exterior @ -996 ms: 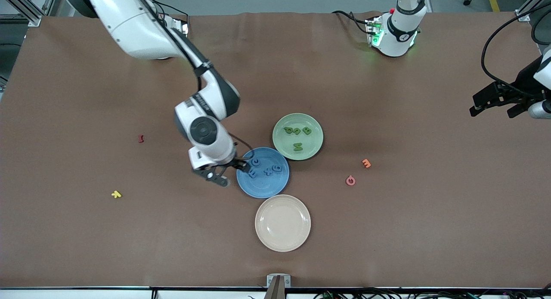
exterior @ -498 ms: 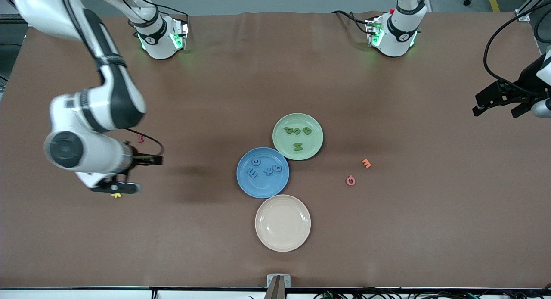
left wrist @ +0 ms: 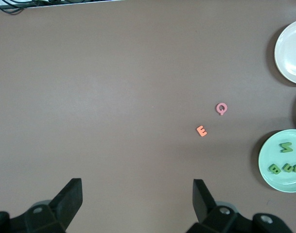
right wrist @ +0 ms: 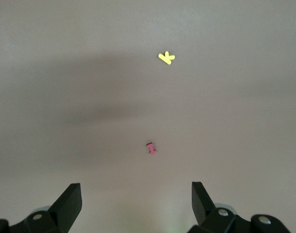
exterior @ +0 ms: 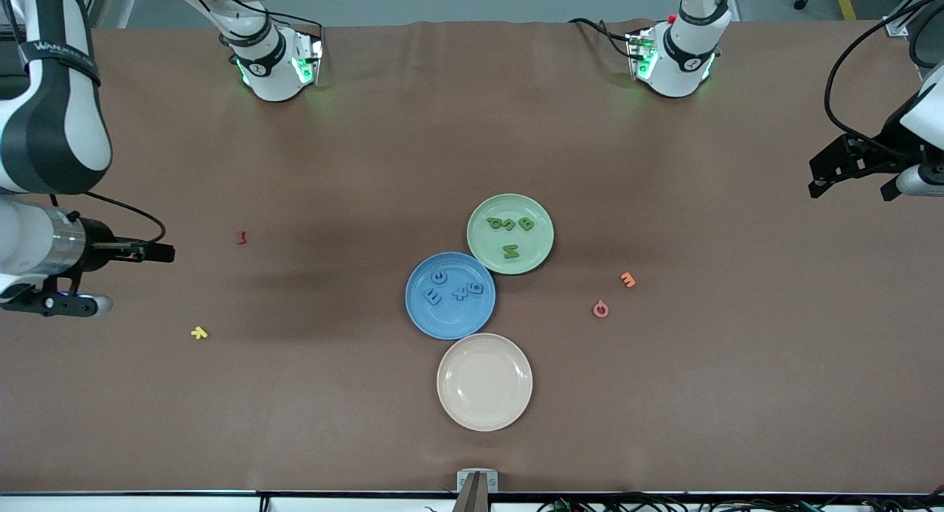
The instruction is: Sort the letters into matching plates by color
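Looking at the table rn, I'd call the sort basically done. The blue plate [exterior: 450,296] carries four blue letters [exterior: 453,288], and the green plate [exterior: 510,234], touching it and farther from the front cam, carries four green letters [exterior: 510,232], so each colour sits where it belongs.

The cream plate [exterior: 484,381], nearest the front cam and touching the blue one, holds nothing; makes sense, no letter colour matches it.

Four strays lie on the bare table [exterior: 472,128]. The pink letter [exterior: 601,309] and orange letter [exterior: 627,279] are close together toward the left arm's end. The red letter [exterior: 240,237] and yellow letter [exterior: 199,333] are well apart toward the right arm's end. No plate matches those colours, so I read them as distractors left on purpose.

Right gripper [exterior: 110,276] hangs over the table edge at its own end, fingers spread wide, nothing between them; its wrist cam looks down on red + yellow.

Left gripper [exterior: 855,174] hangs over its end of the table, also wide and carrying nothing, wrist cam seeing pink, orange and the green plate. It waits.

My guess: both arms are parked clear so the plates are unobstructed for a final check. Main risk is grabbing a stray by mistake.
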Robot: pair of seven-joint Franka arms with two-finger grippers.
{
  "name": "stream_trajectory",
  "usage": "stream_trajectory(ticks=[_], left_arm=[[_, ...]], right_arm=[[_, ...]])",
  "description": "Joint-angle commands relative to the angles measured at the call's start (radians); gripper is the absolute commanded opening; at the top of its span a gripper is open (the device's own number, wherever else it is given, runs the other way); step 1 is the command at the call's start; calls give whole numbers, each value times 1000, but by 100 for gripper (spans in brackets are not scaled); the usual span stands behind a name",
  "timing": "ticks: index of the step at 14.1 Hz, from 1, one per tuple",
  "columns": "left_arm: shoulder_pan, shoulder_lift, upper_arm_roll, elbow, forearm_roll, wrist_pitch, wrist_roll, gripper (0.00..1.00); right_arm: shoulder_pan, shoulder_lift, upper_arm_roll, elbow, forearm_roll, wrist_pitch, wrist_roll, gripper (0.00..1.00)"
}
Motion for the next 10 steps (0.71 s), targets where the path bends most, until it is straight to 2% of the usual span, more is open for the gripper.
stream_trajectory(ticks=[1,10], left_arm=[[10,-1,-3,15,11,-14,1,100],[9,-1,-5,16,9,-14,0,100]], right_arm=[[-13,17,20,72,-14,-12,-22,100],[-29,0,20,89,5,-82,-17,100]])
